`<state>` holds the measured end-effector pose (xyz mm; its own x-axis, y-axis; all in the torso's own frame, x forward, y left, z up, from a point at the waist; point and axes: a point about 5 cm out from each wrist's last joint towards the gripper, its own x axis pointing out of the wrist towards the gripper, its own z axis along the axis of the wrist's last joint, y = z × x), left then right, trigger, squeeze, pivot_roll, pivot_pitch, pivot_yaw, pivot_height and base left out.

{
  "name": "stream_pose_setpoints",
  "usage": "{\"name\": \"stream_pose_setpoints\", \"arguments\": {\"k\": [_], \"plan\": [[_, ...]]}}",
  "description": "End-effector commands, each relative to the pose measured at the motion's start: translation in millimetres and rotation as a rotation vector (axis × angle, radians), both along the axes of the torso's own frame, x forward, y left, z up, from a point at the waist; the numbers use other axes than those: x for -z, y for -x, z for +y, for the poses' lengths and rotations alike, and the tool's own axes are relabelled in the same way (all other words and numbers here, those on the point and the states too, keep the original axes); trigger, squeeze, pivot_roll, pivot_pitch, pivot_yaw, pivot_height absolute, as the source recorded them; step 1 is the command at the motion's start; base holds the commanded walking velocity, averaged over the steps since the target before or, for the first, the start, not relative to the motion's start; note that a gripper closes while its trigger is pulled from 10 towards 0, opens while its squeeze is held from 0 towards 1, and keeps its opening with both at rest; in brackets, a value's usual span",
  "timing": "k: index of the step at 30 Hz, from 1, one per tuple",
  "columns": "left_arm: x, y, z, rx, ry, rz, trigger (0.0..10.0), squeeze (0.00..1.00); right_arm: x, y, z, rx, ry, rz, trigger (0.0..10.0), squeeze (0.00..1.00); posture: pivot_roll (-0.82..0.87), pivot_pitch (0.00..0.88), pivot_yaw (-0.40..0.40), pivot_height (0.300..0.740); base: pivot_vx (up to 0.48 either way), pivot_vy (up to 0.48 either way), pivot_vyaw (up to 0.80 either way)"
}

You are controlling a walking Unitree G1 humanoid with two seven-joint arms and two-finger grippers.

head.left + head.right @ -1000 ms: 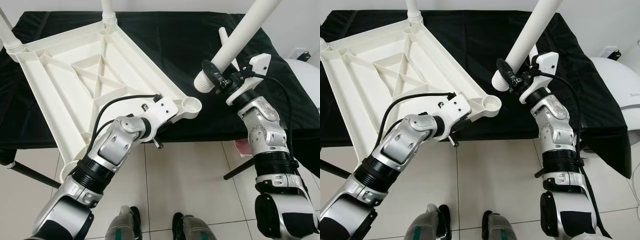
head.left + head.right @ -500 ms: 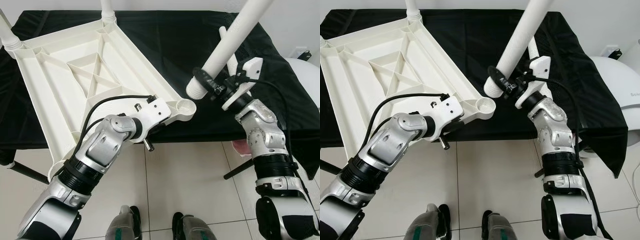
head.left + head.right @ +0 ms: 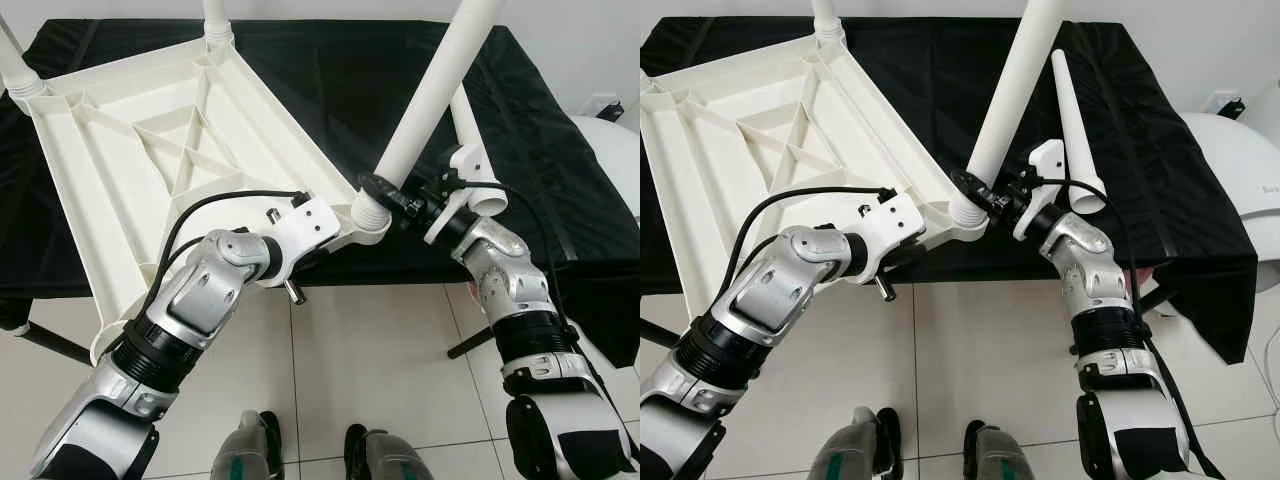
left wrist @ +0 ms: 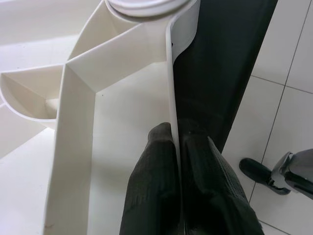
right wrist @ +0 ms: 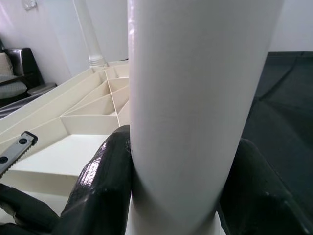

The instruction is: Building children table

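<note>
Tabletop (image 3: pixel 150 150): lay inverted on the black-draped bench.
Left gripper (image 4: pixel 177 161): was pinched on its rim.
Right gripper (image 3: pixel 405 198): was clamped round the leg (image 3: pixel 425 95) — foot at the corner socket (image 3: pixel 368 215).
Advice: the leg should be squared — then pressed.

I can read no whole text. A few dark letters sit on the white dome (image 3: pixel 1240 190) at my right, cut off and too small to read.

You see the white ribbed plastic tabletop (image 3: pixel 160 150) lying upside down on the black-draped counter (image 3: pixel 340 80), two legs already upright. A long white tubular leg (image 3: pixel 430 95) stands tilted in its near corner socket (image 3: pixel 368 215); another white leg (image 3: pixel 1072 120) lies beside.
</note>
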<state>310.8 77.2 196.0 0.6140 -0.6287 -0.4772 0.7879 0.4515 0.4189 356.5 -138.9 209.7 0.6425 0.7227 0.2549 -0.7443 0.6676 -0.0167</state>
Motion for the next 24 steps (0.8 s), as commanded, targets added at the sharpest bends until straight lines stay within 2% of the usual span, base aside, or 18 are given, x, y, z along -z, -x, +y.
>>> {"name": "stream_pose_setpoints", "arguments": {"k": [1,8,24], "plan": [[-0.1,3.8,-0.1,-0.001,-0.017,-0.014,10.0,0.0,2.8,-1.6,-1.5,-0.011,0.039,-0.007,10.0,0.0,-0.03,0.15,-0.041,0.74,0.0,0.0,0.0],[0.0,4.6,-0.2,-0.007,-0.015,-0.012,10.0,0.0,4.9,-5.0,-3.2,-0.027,0.104,-0.024,10.0,0.0,-0.03,0.145,-0.045,0.74,0.0,0.0,0.0],[-2.6,5.7,-0.9,-0.013,-0.006,-0.013,10.0,0.0,8.4,-4.9,3.8,-0.091,0.163,-0.057,10.0,0.0,-0.02,0.159,-0.047,0.74,0.0,0.0,0.0]]}}
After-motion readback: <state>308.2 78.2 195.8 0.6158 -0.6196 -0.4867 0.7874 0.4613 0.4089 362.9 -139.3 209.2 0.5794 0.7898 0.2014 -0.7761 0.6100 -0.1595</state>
